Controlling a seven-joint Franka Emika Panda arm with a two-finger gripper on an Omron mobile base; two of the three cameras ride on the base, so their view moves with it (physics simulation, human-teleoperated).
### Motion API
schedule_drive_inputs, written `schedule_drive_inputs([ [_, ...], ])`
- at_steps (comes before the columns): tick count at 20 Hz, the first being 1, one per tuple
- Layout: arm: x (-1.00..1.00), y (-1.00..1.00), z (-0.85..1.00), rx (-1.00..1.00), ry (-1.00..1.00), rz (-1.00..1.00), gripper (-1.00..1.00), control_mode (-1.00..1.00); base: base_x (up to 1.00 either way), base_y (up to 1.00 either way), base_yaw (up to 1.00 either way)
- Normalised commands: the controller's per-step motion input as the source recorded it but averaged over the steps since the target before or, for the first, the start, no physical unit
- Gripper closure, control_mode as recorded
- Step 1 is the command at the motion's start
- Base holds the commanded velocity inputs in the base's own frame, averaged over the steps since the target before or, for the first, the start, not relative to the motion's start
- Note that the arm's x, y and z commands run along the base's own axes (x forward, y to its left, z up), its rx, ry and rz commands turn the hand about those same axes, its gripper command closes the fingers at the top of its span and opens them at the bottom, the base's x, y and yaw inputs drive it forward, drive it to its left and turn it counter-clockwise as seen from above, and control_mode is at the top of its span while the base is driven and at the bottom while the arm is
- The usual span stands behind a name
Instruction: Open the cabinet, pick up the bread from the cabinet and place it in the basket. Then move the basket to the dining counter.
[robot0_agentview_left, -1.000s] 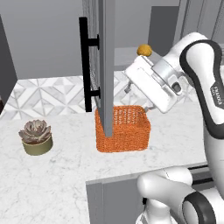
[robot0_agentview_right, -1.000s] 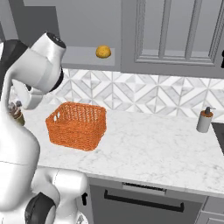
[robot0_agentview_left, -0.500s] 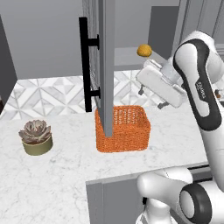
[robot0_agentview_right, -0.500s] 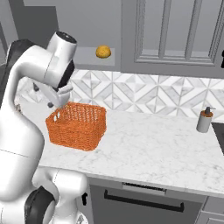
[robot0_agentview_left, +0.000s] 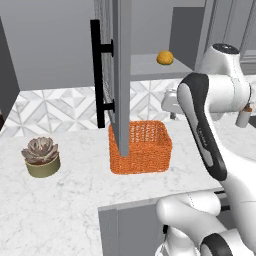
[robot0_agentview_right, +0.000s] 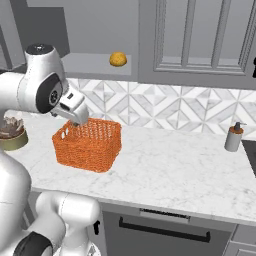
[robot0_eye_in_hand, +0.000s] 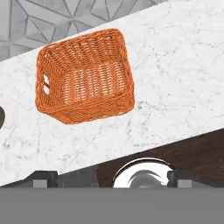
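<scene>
Gripper: seen in the right view, middle left; open or shut, I cannot tell.
Left view: bread (robot0_agentview_left: 165, 57) upper right, on cabinet (robot0_agentview_left: 120, 75) shelf.
Right view: bread top middle.
Hand view: basket (robot0_eye_in_hand: 83, 76) upper left, empty.
Handling: bread looks light, soft; pinch its sides gently.

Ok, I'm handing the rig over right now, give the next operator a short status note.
End effector: above the basket's rim; open or shut cannot be told; no bread seen in it.
Cabinet: door swung open.
Bread: on the cabinet shelf, not picked.
Basket: empty, on the marble worktop below the shelf.
Done: cabinet opened.
Left: grasp the bread, drop it in the basket, carry the basket to the dining counter.
</scene>
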Motion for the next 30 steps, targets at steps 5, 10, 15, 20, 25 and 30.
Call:
schedule_drive_inputs([
  [5,0.33,-0.17,0.39,-0.22,-0.51,0.09,-1.0,-1.0,0.0,0.0,0.0],
  [10,0.54,-0.03,0.91,-0.11,-0.45,0.0,-1.0,-1.0,0.0,0.0,0.0],
  [15,0.55,0.0,0.42,-0.15,-0.42,0.0,-1.0,-1.0,0.0,0.0,0.0],
  [20,0.67,0.0,0.15,-0.23,-0.15,0.02,-1.0,-1.0,0.0,0.0,0.0],
  [25,0.5,-0.01,0.55,0.0,0.13,-0.01,-1.0,-1.0,0.0,0.0,0.0],
  [30,0.85,-0.17,-0.06,0.04,0.22,-0.14,-1.0,-1.0,0.0,0.0,0.0],
])
